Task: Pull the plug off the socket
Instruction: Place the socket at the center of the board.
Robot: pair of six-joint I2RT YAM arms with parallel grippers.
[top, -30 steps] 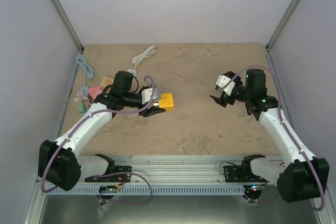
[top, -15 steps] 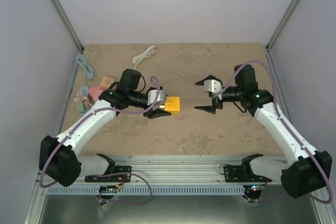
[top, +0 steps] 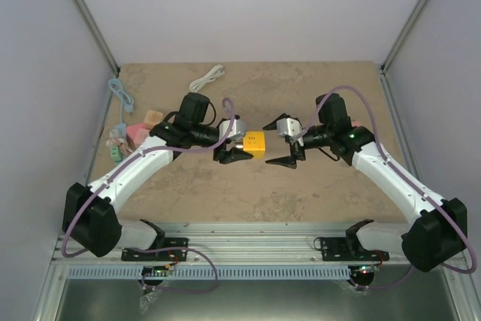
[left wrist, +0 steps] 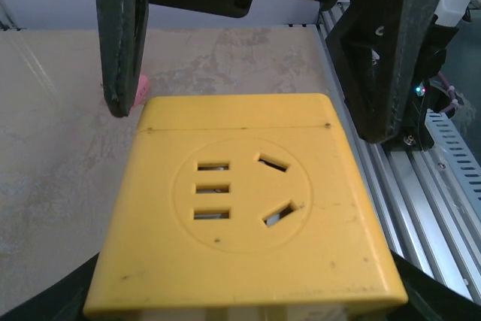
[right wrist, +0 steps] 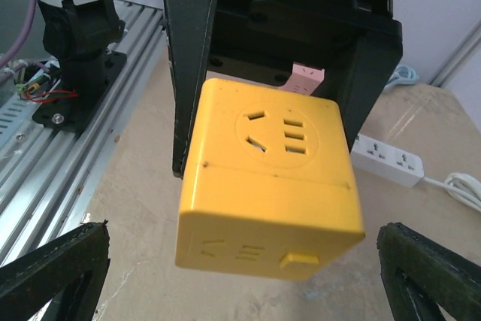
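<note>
Now: left gripper [top: 244,145] clamped on yellow socket cube [top: 254,143], cube held aloft over middle of table [top: 301,95]. Right gripper [top: 272,145] spread wide, empty, fingertips just beside cube's free end, not touching.

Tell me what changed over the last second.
The left gripper carried the yellow socket cube rightward, toward the centre. The right gripper swung leftward up to the cube, jaws wide open. Unchanged: the left gripper's hold on the cube, and the white cable at the back.

Bright, even light; soft shadows.
</note>
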